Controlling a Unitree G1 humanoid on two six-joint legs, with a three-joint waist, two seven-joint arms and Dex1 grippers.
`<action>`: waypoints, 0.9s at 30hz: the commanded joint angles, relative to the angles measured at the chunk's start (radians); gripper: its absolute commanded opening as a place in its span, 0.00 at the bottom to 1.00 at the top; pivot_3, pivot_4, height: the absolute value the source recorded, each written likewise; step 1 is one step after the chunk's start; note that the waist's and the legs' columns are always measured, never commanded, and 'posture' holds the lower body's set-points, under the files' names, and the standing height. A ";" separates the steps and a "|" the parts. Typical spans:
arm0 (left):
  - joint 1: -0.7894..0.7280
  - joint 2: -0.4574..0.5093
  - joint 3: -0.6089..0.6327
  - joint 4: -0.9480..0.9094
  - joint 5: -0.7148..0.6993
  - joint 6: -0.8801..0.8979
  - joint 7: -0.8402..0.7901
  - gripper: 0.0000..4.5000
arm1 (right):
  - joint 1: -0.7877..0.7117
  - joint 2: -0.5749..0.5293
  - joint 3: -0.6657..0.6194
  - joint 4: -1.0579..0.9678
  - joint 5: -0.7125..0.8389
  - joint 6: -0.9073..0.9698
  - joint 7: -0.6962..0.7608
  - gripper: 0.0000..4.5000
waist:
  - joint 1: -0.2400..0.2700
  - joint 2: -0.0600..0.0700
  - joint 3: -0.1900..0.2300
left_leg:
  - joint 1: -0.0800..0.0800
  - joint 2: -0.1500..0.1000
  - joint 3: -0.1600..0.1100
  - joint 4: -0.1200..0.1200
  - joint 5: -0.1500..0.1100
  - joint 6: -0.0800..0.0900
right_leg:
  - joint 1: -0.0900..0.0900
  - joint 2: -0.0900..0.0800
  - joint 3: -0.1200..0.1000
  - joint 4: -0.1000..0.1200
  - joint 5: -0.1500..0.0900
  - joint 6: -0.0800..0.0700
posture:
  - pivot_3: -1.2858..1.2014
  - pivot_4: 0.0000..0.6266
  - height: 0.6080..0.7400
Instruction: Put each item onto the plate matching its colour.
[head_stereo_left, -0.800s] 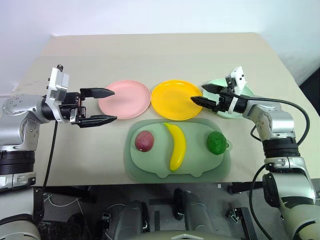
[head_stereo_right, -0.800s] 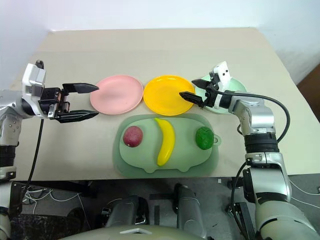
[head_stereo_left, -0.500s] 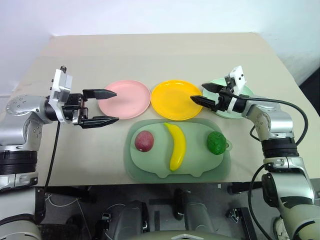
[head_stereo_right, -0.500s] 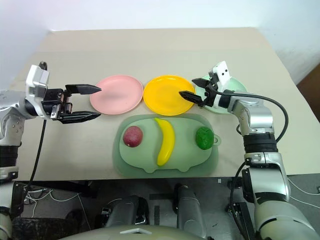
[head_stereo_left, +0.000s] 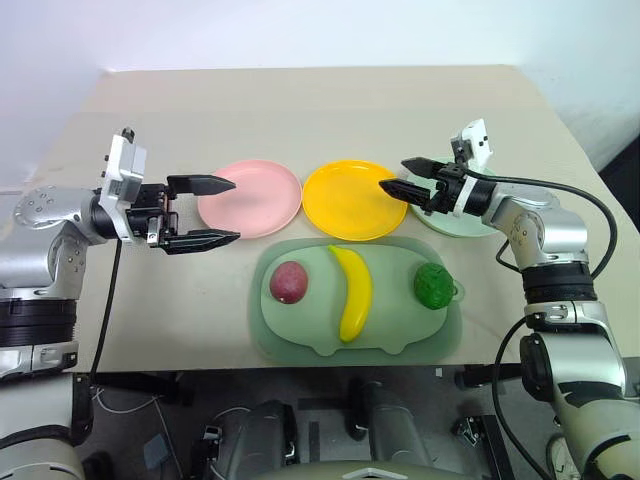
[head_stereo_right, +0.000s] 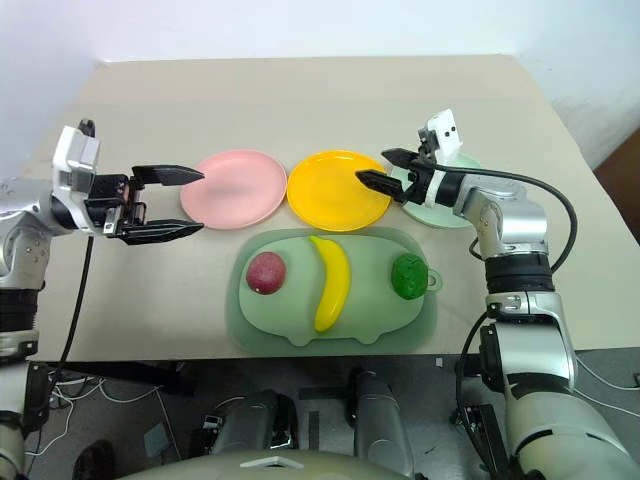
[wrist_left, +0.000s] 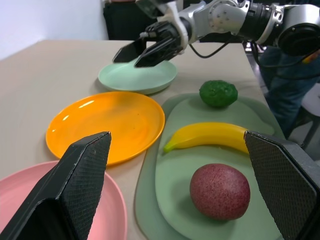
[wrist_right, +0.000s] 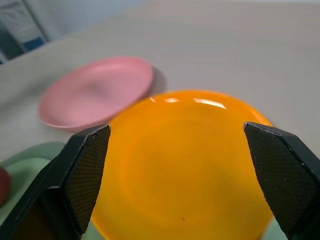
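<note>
The right claw (head_stereo_left: 400, 176) has swung left and a little farther out: it now hangs released over the gap between the yellow plate (head_stereo_left: 352, 199) and the mint plate (head_stereo_left: 455, 214), where a moment ago it sat lower by the mint plate's near rim. The left claw (head_stereo_left: 222, 211) has barely shifted and is still spread wide and empty, level, pointing right at the pink plate (head_stereo_left: 250, 197). Nothing has been picked yet. The banana (head_stereo_left: 350, 291), the green fruit (head_stereo_left: 433, 284) and the purple fruit (head_stereo_left: 288, 281) all lie on the pale green board (head_stereo_left: 300, 335) at the near edge of the table (head_stereo_left: 300, 110), and all three plates are bare. Both arms look merely poised, so sorting seems not yet begun.
</note>
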 joint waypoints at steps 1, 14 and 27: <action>-0.024 -0.007 0.001 -0.018 0.004 -0.019 0.008 0.99 | -0.024 -0.042 -0.023 -0.049 0.034 0.043 0.044 1.00 | 0.000 0.000 0.000 | 0.000 0.000 0.000 0.000 0.000 0.000 | 0.000 0.000 0.000 0.000 0.000 0.000 | 0.52 0.24 0.72; -0.078 -0.064 -0.035 0.053 0.027 -0.055 -0.011 0.99 | 0.224 -0.278 -0.046 -0.428 0.181 0.274 0.206 1.00 | 0.004 0.000 0.000 | 0.000 0.000 -0.002 0.001 0.000 0.000 | 0.001 -0.001 -0.001 0.000 0.000 0.000 | 0.52 0.24 0.72; -0.096 -0.073 -0.041 0.090 0.039 -0.070 -0.029 0.99 | 0.451 -0.394 0.029 -0.664 0.190 0.275 0.264 1.00 | 0.005 -0.002 -0.001 | 0.000 0.000 -0.004 0.001 0.000 0.000 | 0.002 -0.001 -0.002 -0.001 0.000 0.000 | 0.52 0.24 0.72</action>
